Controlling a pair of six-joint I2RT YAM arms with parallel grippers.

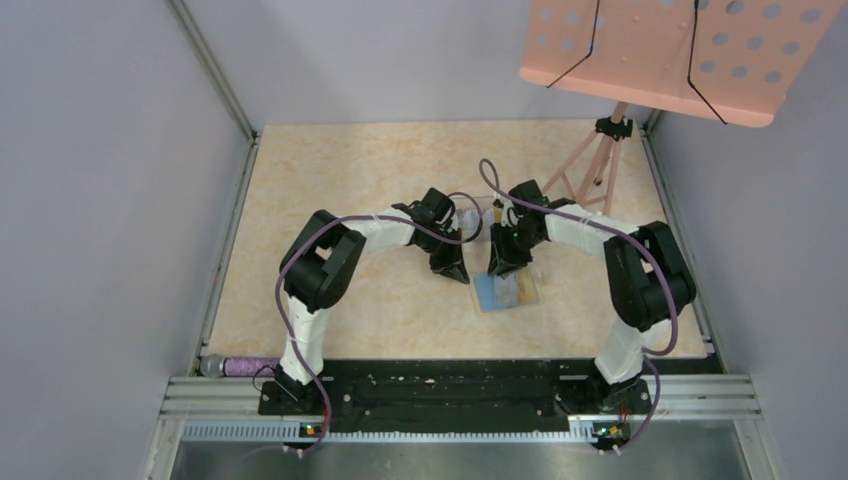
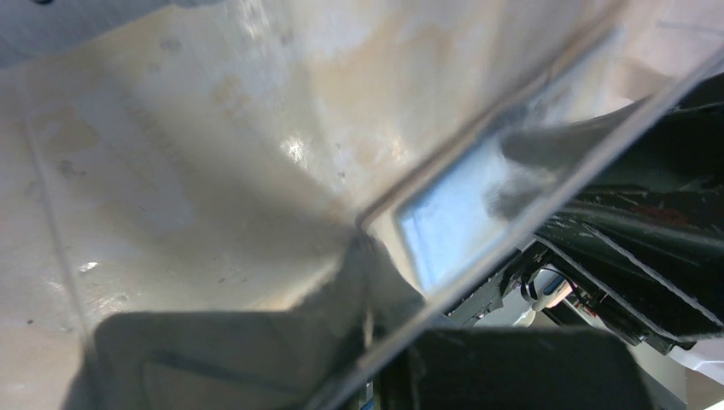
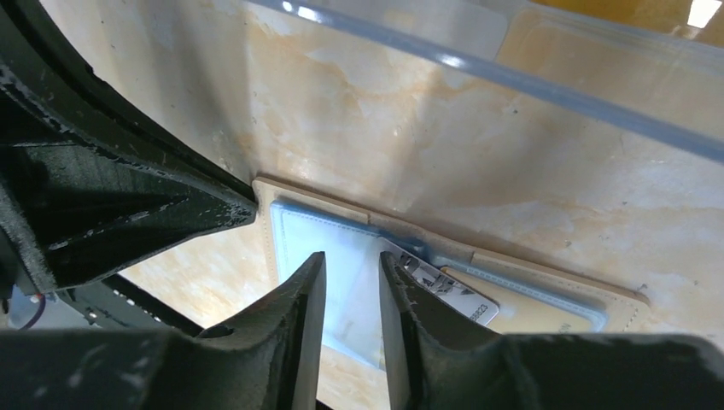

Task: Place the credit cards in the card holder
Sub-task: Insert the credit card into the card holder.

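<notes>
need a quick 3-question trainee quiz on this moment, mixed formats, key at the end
1. True or false: the card holder lies open on the table.
2. The right pincer points down at which? A the blue-grey lining of the holder; B the pink stand; C the purple roll.
3. Fill in: the card showing beside the right pincer's fingertip is ____ in colour.
Key: 1 true. 2 A. 3 silvery-grey.
</notes>
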